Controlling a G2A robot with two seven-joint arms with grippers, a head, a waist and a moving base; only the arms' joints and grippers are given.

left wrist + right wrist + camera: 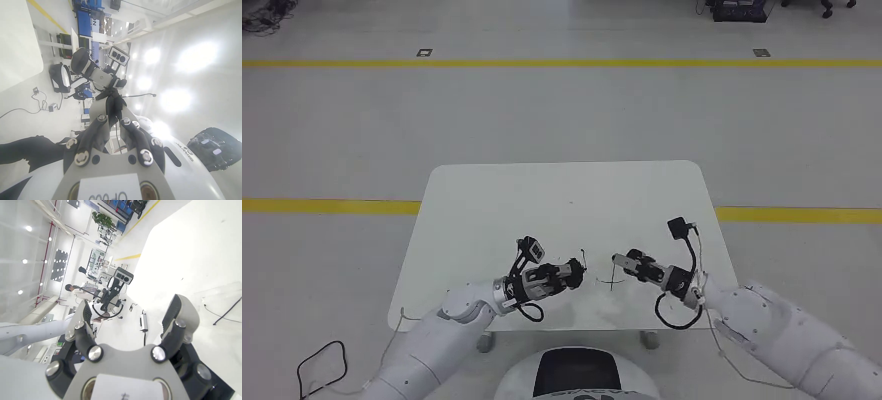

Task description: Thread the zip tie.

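A thin black zip tie (140, 95) sticks out sideways from the tips of my left gripper (113, 98), which is shut on it. From above, the left gripper (574, 270) holds the zip tie (584, 260) over the front middle of the white table (562, 200). My right gripper (620, 262) faces it a short way off, not touching the tie. In its own wrist view the right gripper (130, 309) stands open with nothing between its fingers (172, 308), and the left gripper (107, 298) is seen beyond.
A thin black strip (226, 311) lies on the table under the right gripper, seen from above as crossed thin lines (614, 282). The table's front edge runs just below both arms. Yellow floor lines (322, 206) run behind the table.
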